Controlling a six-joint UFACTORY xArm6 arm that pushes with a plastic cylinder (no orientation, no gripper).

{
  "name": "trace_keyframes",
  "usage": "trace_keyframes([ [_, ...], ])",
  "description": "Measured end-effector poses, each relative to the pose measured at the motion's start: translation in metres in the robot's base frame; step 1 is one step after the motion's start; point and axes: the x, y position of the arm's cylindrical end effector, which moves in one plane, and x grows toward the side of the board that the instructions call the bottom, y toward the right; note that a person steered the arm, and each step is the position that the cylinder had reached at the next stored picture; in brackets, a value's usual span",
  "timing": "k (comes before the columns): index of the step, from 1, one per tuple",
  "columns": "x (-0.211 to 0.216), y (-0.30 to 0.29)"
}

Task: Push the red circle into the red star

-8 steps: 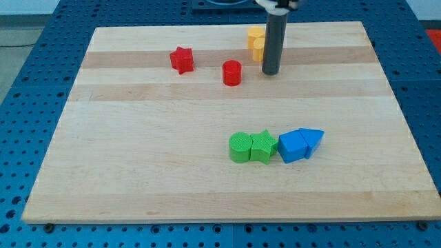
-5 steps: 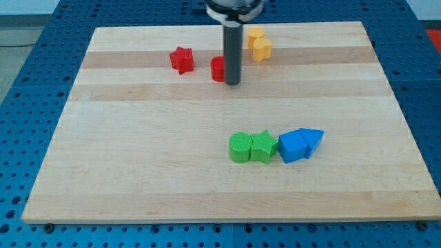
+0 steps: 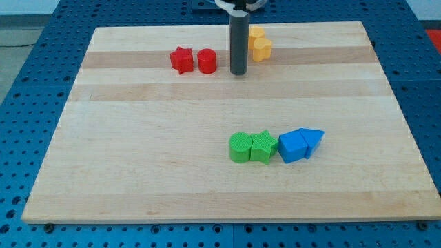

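The red circle (image 3: 207, 61) is found at the counter's (image 3: 207, 186) upper middle, just beside the red star (image 3: 182, 60), at its 3 o'clock; contact appears nearly made. My tip (image 3: 238, 72) is set down at the circle's 3 o'clock, apart from it, in line for a push toward 9 o'clock. No end effector is fitted; nothing is held. Yellow blocks (image 3: 259, 44) lie behind the rod.

Red circle (image 3: 207, 60) now close to red star (image 3: 182, 60) (my tip (image 3: 238, 72) rightward).
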Motion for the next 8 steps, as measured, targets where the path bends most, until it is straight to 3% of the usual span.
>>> trace_keyframes([
  [6,-0.011,-0.068],
  [8,0.053,-0.049],
])
